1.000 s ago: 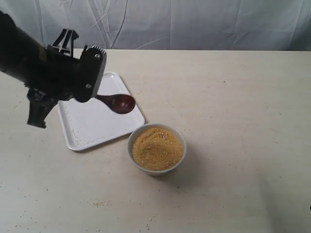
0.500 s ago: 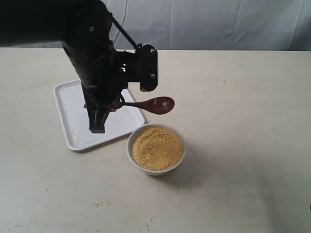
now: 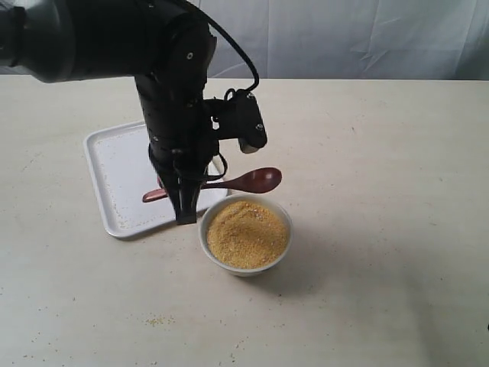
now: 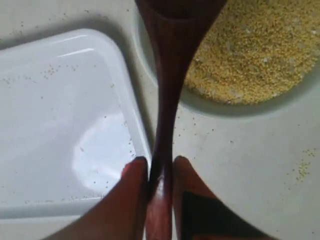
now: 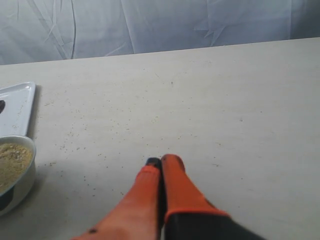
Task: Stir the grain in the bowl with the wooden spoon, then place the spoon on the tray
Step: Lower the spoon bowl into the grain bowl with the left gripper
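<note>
1. Wooden spoon (image 3: 243, 182): I hold it roughly level, clear of the table. Its oval head hangs over the far rim of the bowl (image 3: 208, 223), above the grain (image 3: 246, 233) and not touching it. The handle's tail sticks out behind my fingers over the tray (image 3: 114, 164).
2. Left gripper (image 3: 186, 217): it points down and is clamped on the spoon's thin handle. The left wrist view shows both pads (image 4: 136, 167) pressed against the handle's sides.
3. Step in hand, by my judgement: lower the head into the grain. Stirring has not begun.
4. Fault: spoon pivots in the grip. Cause: the pinch is narrow and sits well back from the head, so resistance from the grain could lever the handle around.
5. Fault: grain spills. Cause: the grain stands near the rim, so a deep or fast stroke could push it over.
6. Fault: bowl slides or tips. Cause: nothing braces it, and side load from the spoon passes straight to its wall.
7. Fault: fingers strike a rim. Cause: they hang at the gap where the tray's corner lies just beside the bowl, leaving little room to descend.
8. Right gripper (image 5: 161, 161): its fingers are pressed together with nothing between them. It sits over bare table (image 3: 382, 191), well apart from the bowl.
9. Surroundings: loose grains (image 3: 157, 321) lie scattered on the table and specks lie in the tray. A pale cloth (image 3: 344, 38) hangs behind. Nothing else stands near the bowl.
</note>
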